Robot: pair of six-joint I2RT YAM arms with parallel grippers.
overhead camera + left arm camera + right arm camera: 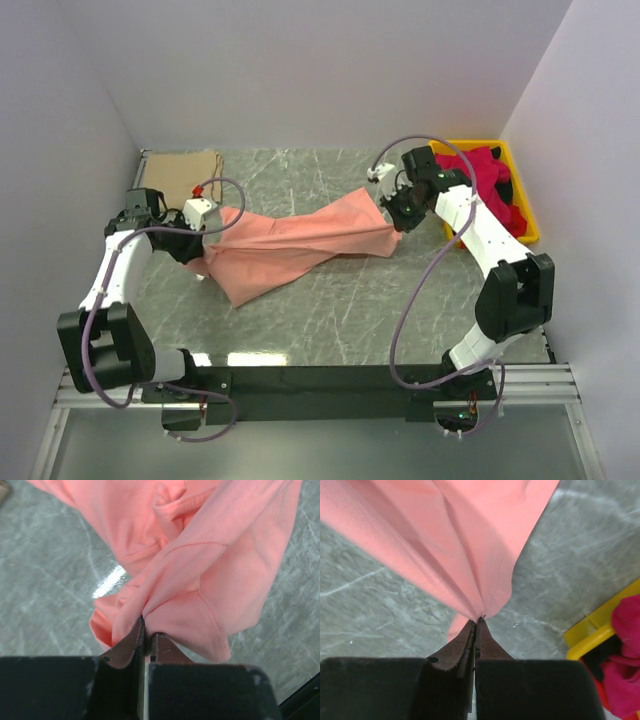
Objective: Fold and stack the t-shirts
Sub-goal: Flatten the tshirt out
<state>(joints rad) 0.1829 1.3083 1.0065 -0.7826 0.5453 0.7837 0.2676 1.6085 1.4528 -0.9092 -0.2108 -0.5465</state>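
From above, I have the salmon-pink t-shirt [300,245] strung between my two grippers across the middle of the table [330,320]. Its lower part sags onto the surface toward my left. The crimson t-shirts [488,172] lie in the yellow bin [528,215] at the far right.

In the left wrist view, my left gripper [147,636] is pinched tight on a bunched fold of the pink cloth. The fold sits by what looks like a sleeve seam, though I can't be sure which corner I hold.

In the right wrist view, my right gripper [476,628] is likewise clamped on a thin gather of fabric, and the cloth fans away from it above the table.

To spread the shirt well, I judge I should draw my arms apart evenly until the twist in the middle comes out, then lower it flat. I shouldn't tug so hard that the thin right-hand pinch slips.
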